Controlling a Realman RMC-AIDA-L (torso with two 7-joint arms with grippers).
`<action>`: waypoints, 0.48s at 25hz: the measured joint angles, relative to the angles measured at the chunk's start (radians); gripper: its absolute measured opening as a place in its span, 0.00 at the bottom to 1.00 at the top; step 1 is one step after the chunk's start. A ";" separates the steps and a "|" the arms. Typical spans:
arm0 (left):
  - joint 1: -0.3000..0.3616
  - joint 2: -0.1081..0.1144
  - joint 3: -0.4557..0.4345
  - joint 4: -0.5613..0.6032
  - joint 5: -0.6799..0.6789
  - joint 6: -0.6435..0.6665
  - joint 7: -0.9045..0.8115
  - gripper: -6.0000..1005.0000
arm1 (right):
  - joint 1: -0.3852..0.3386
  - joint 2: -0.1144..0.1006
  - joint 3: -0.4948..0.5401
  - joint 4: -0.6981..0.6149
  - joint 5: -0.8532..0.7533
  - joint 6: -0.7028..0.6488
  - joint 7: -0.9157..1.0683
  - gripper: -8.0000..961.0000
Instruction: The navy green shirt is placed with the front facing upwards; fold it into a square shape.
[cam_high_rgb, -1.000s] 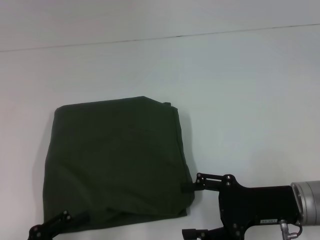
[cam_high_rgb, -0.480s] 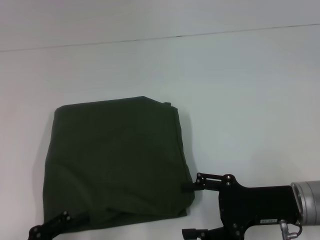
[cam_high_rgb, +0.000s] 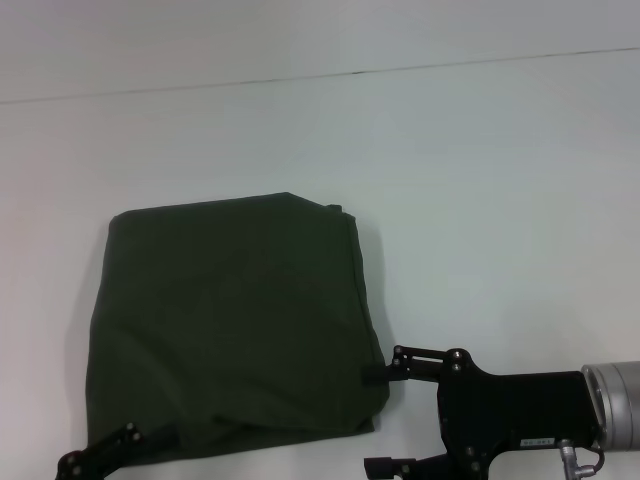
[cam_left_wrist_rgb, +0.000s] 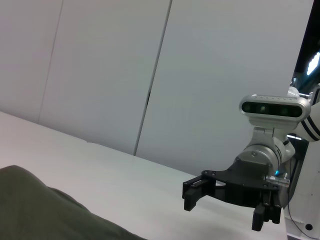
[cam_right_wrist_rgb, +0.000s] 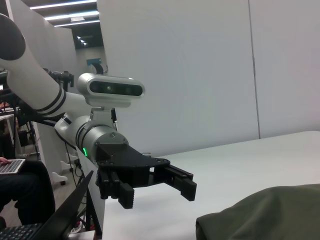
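On a pale worktop, the navy green shirt lies folded into a rough square, its plain dark cloth facing up. No print or collar shows. Its far edge runs fairly straight, while the near edge is rumpled and bunched.

At the shirt's near right corner, the right pincer rests low over the worktop. One black finger reaches in over the cloth at that corner, the other sits well apart from it closer to the robot, so the jaws stand open and hold nothing. The left wrist view shows the same pincer from the side, spread wide above the white surface just beyond the shirt's edge.

At the shirt's near left corner, the left pincer pokes into the head view, one dark finger hovering over the hem. The right wrist view shows this pincer from across the shirt, its fingers parted and empty, hanging just above the worktop beside the cloth. Behind it, pale wall panels fill the background.
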 joint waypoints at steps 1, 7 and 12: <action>0.000 0.000 0.000 0.000 0.000 0.000 0.000 0.90 | 0.000 0.000 0.000 0.000 0.000 0.000 0.000 0.95; 0.000 0.000 0.000 0.000 0.000 0.002 -0.002 0.90 | 0.000 0.000 0.000 0.000 0.000 0.000 0.000 0.95; 0.000 0.000 0.000 0.000 0.000 0.004 -0.002 0.90 | -0.002 0.000 0.000 0.000 0.000 -0.002 0.000 0.95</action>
